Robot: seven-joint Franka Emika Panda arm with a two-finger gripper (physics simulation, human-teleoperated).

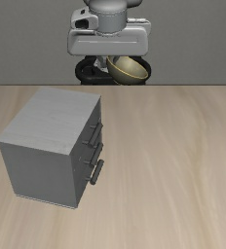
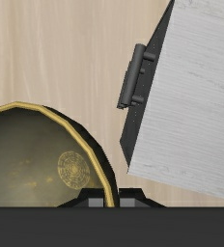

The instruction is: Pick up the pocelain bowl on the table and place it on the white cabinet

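On the exterior view's left, the grey-white cabinet point(image 1: 52, 146) stands on the wooden bench point(image 1: 173, 165), its drawer handles point(image 1: 95, 170) facing the exterior view's right. Beyond the cabinet and further right, the pincer point(image 1: 113, 64) is clenched on the rim of the gold-edged bowl point(image 1: 131, 69), holding it tilted and off the bench. In the wrist view, the bowl point(image 2: 46, 164) hangs beside the cabinet point(image 2: 196, 96), not on it.
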